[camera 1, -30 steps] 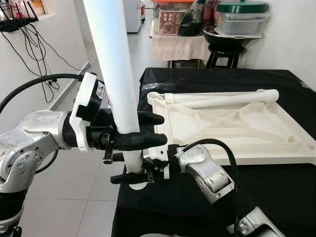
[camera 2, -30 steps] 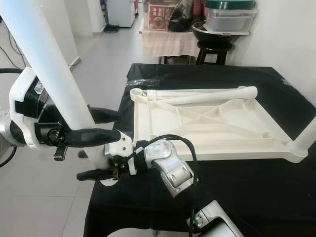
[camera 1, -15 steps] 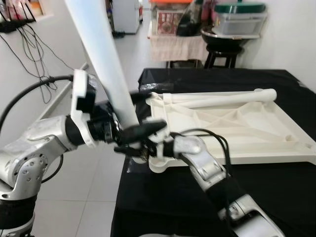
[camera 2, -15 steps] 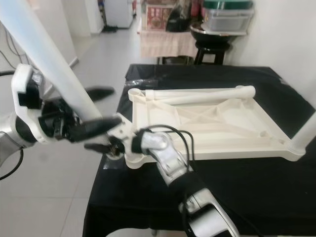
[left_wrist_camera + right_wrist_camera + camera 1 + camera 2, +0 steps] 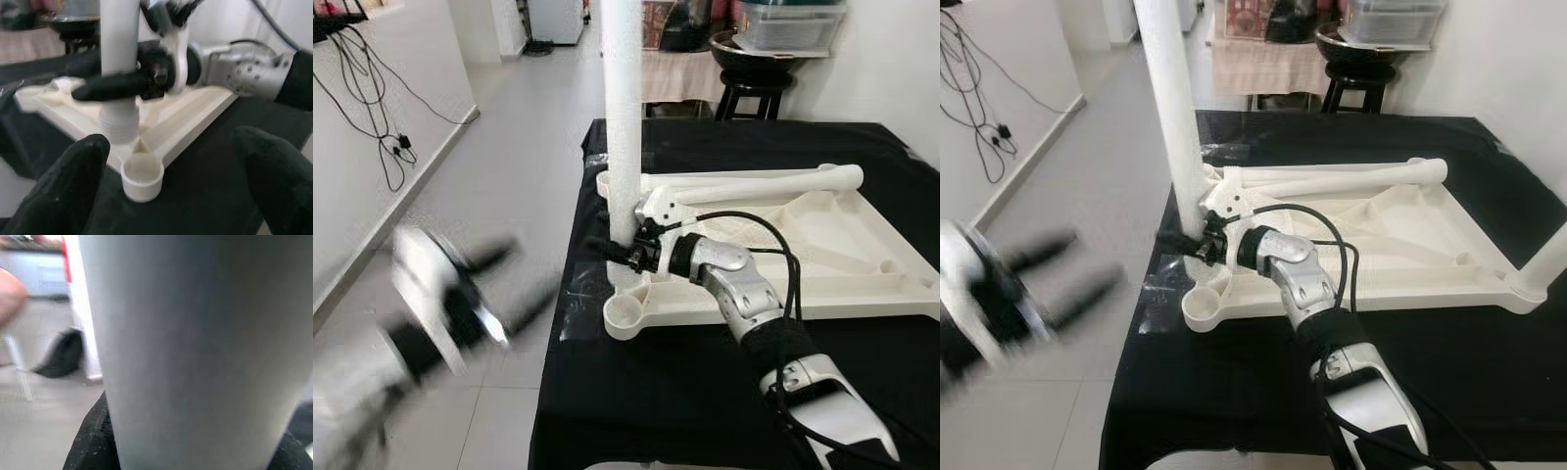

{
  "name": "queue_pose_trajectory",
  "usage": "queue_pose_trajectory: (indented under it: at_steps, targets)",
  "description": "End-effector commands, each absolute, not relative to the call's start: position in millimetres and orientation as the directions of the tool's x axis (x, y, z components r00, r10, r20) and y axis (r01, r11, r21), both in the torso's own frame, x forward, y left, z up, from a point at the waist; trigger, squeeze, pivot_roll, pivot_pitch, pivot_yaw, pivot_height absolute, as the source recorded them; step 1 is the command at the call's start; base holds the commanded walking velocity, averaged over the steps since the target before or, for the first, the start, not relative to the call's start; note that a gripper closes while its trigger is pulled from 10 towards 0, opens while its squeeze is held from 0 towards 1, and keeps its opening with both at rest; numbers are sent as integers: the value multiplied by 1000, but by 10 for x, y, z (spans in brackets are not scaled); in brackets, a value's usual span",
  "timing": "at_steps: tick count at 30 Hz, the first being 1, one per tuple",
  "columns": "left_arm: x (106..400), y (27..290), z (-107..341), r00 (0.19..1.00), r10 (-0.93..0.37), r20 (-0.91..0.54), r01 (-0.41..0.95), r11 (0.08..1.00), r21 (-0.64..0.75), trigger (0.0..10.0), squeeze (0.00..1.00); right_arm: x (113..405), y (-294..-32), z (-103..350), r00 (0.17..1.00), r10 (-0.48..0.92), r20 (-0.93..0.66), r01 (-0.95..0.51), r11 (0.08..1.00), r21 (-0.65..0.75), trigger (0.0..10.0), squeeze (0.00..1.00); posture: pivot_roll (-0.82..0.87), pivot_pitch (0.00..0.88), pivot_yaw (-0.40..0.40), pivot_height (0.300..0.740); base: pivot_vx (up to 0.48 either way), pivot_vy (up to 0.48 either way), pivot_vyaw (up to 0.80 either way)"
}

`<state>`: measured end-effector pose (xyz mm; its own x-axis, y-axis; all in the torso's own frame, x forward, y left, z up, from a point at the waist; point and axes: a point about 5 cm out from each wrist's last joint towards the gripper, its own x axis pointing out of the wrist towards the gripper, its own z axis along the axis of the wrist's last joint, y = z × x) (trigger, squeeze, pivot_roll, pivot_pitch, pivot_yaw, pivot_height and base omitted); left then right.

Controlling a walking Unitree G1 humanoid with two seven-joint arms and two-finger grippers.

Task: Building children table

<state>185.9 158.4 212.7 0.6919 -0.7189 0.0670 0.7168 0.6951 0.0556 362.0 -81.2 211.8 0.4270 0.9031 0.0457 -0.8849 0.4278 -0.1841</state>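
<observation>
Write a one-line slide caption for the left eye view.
Right gripper holds a white table leg upright over the upturned tabletop.

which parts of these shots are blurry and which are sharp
Left eye view: the left gripper is smeared by motion blur, while the right gripper on the upright white leg and the tabletop are sharp. Right wrist view: the leg is soft, very close. Left wrist view: slightly soft.

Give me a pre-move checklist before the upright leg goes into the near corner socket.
1. right gripper shut on the upright white leg: ok.
2. Leg vertical: ok.
3. Threaded end over the near corner socket: not ok, it stands beside it.
4. Socket empty: ok.
5. left gripper off the leg, open: ok, though blurred.
6. Tabletop flat on the black cloth: ok.
</observation>
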Motion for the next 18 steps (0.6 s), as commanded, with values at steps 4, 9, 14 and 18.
queue_pose_trajectory:
  at_steps: [4,9,14,18]
  targets:
    - [1601,1370,2017,668,-744,26,744,668,26,10000,0,3528,-795,2288,245,963,112,-953,260,-155,10000,0,86,215,-13,740,0,0,0]
    - [1542,1361,1977,688,-726,11,725,688,39,10000,0,3483,-776,2282,196,975,106,-964,211,-160,10000,0,87,269,-7,740,0,0,0]
    - [1403,1319,1899,734,-679,23,679,734,11,10000,0,3479,-780,2244,148,986,80,-973,160,-168,10000,0,90,309,-5,740,0,0,0]
    - [1375,1314,1913,753,-658,34,658,753,-4,10000,0,3487,-809,2260,136,987,84,-974,148,-169,10000,0,98,318,-8,740,0,0,0]
